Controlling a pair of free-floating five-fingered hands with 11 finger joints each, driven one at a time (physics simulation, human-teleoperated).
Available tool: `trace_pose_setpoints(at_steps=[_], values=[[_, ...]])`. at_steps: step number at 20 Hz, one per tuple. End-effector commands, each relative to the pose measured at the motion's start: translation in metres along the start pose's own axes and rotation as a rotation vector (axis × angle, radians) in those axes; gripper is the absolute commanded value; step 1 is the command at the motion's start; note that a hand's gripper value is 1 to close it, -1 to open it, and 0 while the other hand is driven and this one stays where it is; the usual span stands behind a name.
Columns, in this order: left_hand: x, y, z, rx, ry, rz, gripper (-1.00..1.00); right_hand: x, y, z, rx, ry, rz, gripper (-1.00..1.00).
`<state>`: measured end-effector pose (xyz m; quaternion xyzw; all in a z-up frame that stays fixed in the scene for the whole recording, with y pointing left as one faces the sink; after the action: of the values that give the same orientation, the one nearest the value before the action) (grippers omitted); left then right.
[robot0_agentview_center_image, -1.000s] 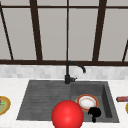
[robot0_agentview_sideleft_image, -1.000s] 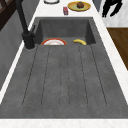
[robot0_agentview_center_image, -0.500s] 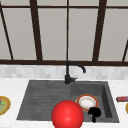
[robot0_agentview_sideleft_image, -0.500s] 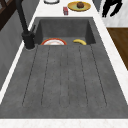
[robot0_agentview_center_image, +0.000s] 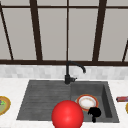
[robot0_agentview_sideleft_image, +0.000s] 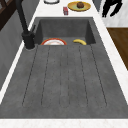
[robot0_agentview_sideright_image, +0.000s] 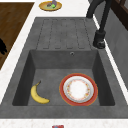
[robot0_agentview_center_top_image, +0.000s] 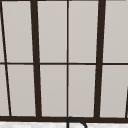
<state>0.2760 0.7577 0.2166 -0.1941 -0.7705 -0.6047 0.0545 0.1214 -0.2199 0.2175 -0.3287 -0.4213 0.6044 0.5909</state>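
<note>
Honestly, the right hand (robot0_agentview_center_image: 94, 113) hung in the air on my side of the sink (robot0_agentview_center_image: 45, 100), holding nothing. In the left side view its fingers (robot0_agentview_sideleft_image: 110, 8) looked loose, spread and pointing down, so I read them as open. The plate (robot0_agentview_center_image: 87, 102) lay in the basin just beyond the fingertips, toward the tap (robot0_agentview_center_image: 68, 75). I judged that working over the basin well meant keeping the fingers above the front rim and coming at the plate from above, not sideways. The right side view gave me the banana (robot0_agentview_sideright_image: 38, 94) lying beside the plate on the basin floor, the two apart. The front view gave me a red ball (robot0_agentview_center_image: 67, 115) just left of the fingers.
</note>
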Motion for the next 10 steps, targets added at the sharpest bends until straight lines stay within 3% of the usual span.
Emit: trace_pose_setpoints(at_steps=[1,2,3,4,7,8,9,10], values=[[0.004,-0.002,-0.002,-0.019,0.006,-0.004,-1.00,0.000,0.000,0.000,0.000,0.000,0.000,0.00],[0.001,0.000,0.000,-0.003,-0.002,0.007,-1.00,0.000,0.000,0.000,0.000,0.000,0.000,0.00],[0.004,-0.001,-0.002,-0.011,-0.006,-0.004,-1.00,0.000,0.000,0.000,0.000,0.000,0.000,0.00],[0.000,0.000,-0.001,-0.004,-0.005,0.022,-1.00,0.000,0.000,0.000,0.000,0.000,0.000,0.00],[0.002,0.000,-0.002,-0.012,-0.010,0.029,-1.00,0.000,0.000,0.000,0.000,0.000,0.000,0.00],[0.001,0.002,-0.024,-0.061,0.011,0.025,-1.00,0.000,0.000,0.000,0.000,0.000,0.000,0.00],[0.004,0.007,-0.026,-0.091,0.026,0.030,-1.00,0.000,0.000,0.000,0.000,0.000,0.000,0.00],[0.007,0.008,-0.028,-0.101,0.045,0.033,-1.00,0.000,0.000,0.000,0.000,0.000,0.000,0.00]])
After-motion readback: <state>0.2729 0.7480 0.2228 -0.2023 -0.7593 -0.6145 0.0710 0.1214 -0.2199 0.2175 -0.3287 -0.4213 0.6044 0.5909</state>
